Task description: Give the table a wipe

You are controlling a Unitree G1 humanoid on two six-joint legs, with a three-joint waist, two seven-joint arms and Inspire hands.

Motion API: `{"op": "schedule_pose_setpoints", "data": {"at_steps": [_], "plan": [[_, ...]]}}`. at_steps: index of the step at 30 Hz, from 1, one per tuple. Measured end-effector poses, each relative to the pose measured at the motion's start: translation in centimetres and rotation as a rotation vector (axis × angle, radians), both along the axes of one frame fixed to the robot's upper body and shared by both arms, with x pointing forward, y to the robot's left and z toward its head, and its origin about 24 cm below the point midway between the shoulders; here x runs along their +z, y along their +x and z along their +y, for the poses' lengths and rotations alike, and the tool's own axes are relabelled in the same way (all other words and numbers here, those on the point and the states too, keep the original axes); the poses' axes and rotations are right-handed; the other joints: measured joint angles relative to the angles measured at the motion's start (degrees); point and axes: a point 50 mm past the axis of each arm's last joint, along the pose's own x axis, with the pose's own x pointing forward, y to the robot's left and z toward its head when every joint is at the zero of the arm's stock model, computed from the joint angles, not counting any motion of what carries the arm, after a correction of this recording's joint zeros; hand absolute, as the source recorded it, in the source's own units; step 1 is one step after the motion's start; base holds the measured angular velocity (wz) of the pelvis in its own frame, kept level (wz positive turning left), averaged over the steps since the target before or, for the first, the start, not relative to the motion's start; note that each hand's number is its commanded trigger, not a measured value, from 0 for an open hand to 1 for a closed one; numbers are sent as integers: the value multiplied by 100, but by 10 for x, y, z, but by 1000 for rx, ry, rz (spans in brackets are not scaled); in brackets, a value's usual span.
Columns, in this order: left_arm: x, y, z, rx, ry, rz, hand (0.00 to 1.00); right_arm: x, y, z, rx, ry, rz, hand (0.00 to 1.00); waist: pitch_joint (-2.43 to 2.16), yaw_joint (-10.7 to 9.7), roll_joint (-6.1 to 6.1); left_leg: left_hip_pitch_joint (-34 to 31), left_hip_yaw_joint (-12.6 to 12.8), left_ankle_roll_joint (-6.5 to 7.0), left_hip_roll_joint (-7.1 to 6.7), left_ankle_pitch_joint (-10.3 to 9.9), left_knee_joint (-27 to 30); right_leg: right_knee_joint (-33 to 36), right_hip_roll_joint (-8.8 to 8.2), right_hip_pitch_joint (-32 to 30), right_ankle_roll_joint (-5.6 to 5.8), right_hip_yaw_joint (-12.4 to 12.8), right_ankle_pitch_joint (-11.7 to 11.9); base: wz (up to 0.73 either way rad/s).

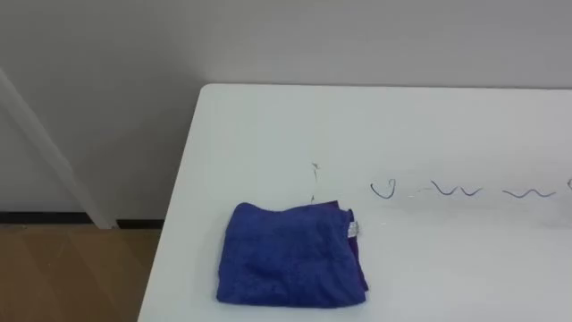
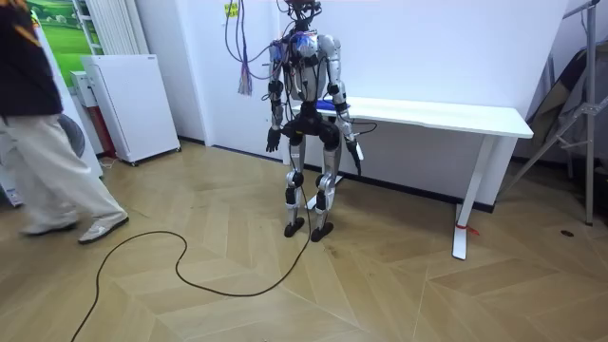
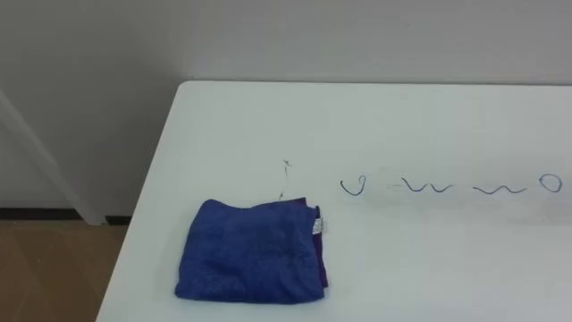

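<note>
**A:** How does the cloth (image 1: 290,257) look?

**B:** It is dark blue, with a soft towel-like surface, and it is folded into a thick, nearly square pad. At its far right corner there is a small white label (image 1: 352,229), and along the right side the folded layers show as a darker edge.

**A:** And where does it lie?

**B:** It lies flat on the white bench (image 1: 402,125), near the left end and close to the front edge. To the right of it, apart from it, a row of thin pen marks (image 1: 465,190) runs across the bench top: one small loop, then some wavy strokes. A very fine line also stands just behind the cloth's far edge, but I cannot tell what it is.

**A:** What about the arms?

**B:** In the room view the robot stands upright on the wooden floor (image 2: 380,285) at the bench's left end and faces the wall (image 2: 456,47). Both arms hang down at its sides. The left hand (image 2: 273,142) is beside the thigh, at the room view's left. The right hand (image 2: 351,144) is low as well, just under the level of the bench top. Both hands are apart from the cloth.

**A:** Are the fingers straight or curled?

**B:** Straight, for both hands: they are open.
</note>
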Motion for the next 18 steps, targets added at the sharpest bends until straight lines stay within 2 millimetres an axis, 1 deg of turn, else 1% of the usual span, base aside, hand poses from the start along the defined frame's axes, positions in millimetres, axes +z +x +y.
{"op": "schedule_pose_setpoints", "data": {"at_steps": [6, 10, 14, 18], "plan": [[0, -1, -1, -1, -5, 4, 0, 0, 0, 0, -4, 3, -1, 0, -5, 1, 33, -7, 1, 0, 1, 0, 1, 8, -1, -17, 0, -6, 0, 0], [-1, 2, -5, -35, -20, 1, 0, -1, 2, 2, 14, 10, -5, 0, -9, -9, 20, -30, -2, 0, 1, 0, 4, 4, -4, -33, 0, -18, 0, 0], [-1, 7, -4, -36, -28, -9, 0, -1, 5, 2, 18, 13, -16, 0, -12, -1, 12, -26, 4, 0, 1, 0, 10, 17, -2, -39, 0, -3, 0, 0], [-1, 6, -5, -37, -31, -12, 0, -1, 5, 3, -3, 17, -21, 0, -11, -2, -1, -14, 20, 0, 1, 0, 12, 11, -4, -30, 0, 1, 0, 0]]}}
